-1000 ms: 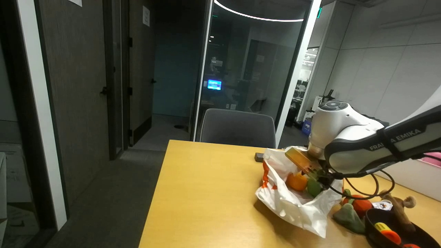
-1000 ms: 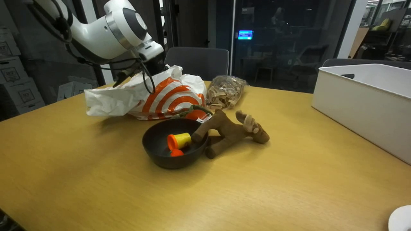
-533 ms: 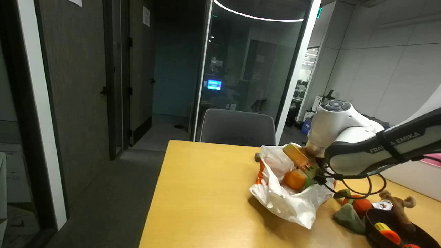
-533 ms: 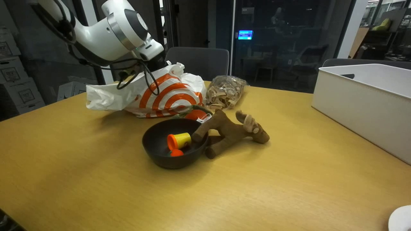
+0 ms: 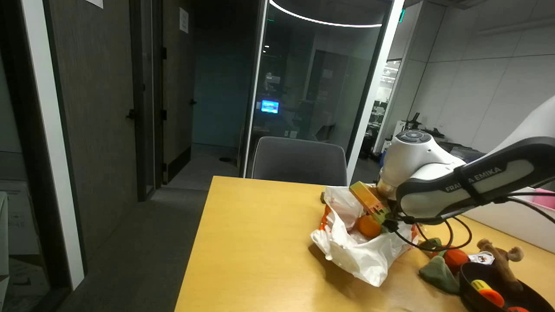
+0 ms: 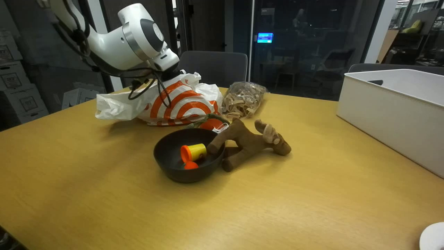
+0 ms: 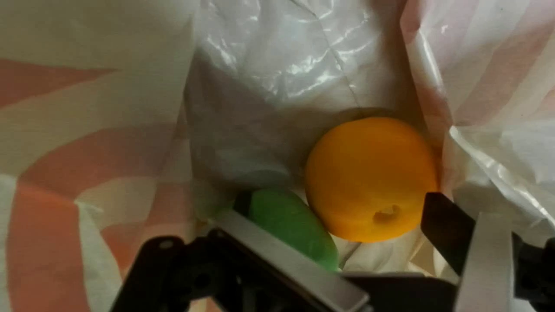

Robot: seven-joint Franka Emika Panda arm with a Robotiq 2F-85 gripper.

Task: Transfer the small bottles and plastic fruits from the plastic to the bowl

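The white plastic bag with red stripes (image 5: 362,258) lies open on the table and also shows in an exterior view (image 6: 119,106). Inside it, in the wrist view, are an orange plastic fruit (image 7: 368,173) and a green one (image 7: 290,227). My gripper (image 7: 339,206) is open inside the bag. The orange fruit lies between and beyond the fingertips; the green one lies against the left finger, which partly hides it. In an exterior view the bag hides the fingers. The dark bowl (image 6: 184,177) holds a small yellow bottle with an orange lid (image 6: 194,152) and a small red fruit (image 6: 190,165).
A brown plush moose (image 6: 255,142) leans on the bowl's rim. A red and green plush (image 5: 455,258) and a green piece (image 5: 439,275) lie between bag and bowl. A clear bag of tan strips (image 6: 244,99) and a large white bin (image 6: 388,114) stand farther off.
The arm has shifted a little left in one exterior view and right in another. The bag has been pushed slightly the same way, and the green fruit is now mostly hidden there behind the gripper.
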